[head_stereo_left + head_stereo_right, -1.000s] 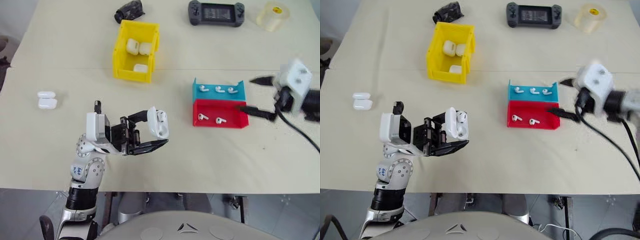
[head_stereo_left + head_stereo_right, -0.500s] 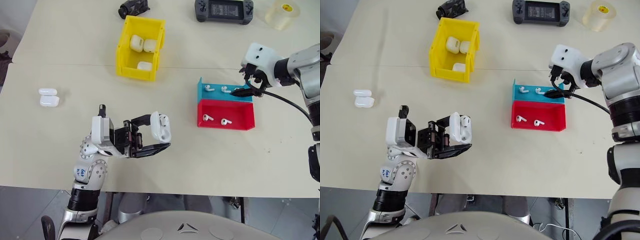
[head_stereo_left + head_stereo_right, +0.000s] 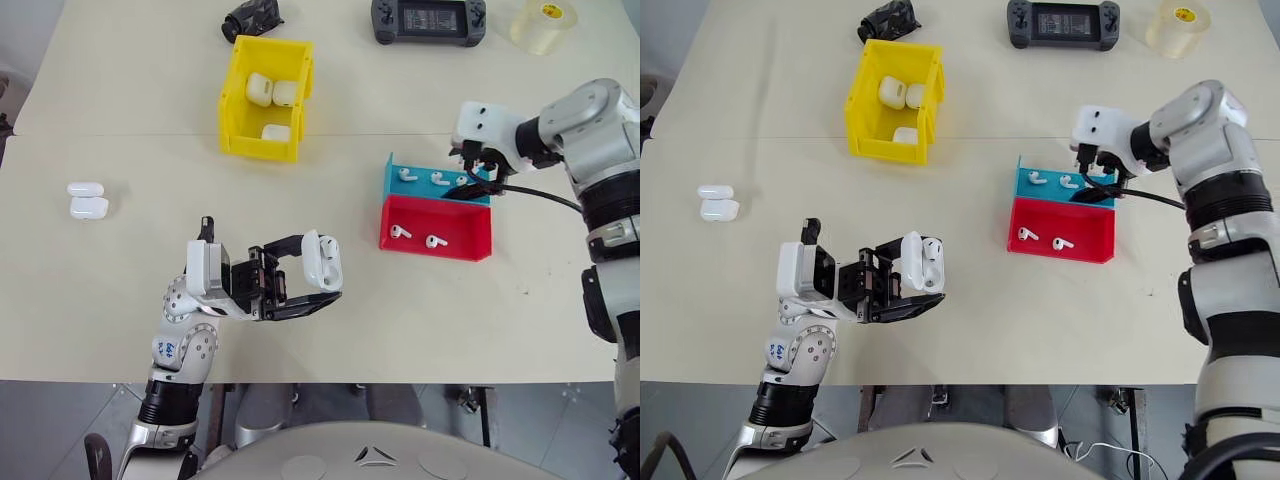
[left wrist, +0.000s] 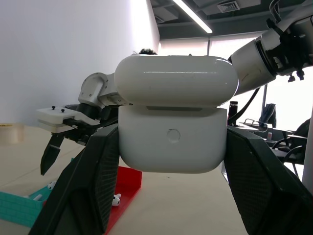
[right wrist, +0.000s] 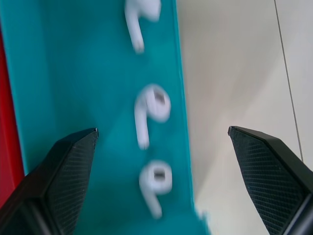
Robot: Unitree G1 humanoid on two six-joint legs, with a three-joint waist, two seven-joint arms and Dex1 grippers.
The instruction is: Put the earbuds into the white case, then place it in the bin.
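Observation:
My left gripper (image 3: 318, 278) is shut on the white case (image 3: 322, 260), held above the table's near part; in the left wrist view the case (image 4: 171, 139) sits between the black fingers (image 4: 93, 181) with its lid ajar. My right gripper (image 3: 476, 183) hangs open, pointing down over the blue tray (image 3: 395, 185). Three earbuds (image 5: 149, 110) lie in that tray, between the spread fingers (image 5: 63, 171) of the right gripper (image 5: 162, 129). Two more earbuds (image 3: 398, 232) rest in the red tray (image 3: 470, 235). The yellow bin (image 3: 230, 105) stands at the far left-centre.
Three white cases (image 3: 273, 132) lie in the bin. One more case sits at the table's left. A game controller (image 3: 428, 20), a tape roll (image 3: 543, 25) and a black object (image 3: 250, 18) line the far edge.
My right gripper has swung in from the right of the trays and tipped down over the blue tray. The left gripper holds the case as before. The camera has shifted a little.

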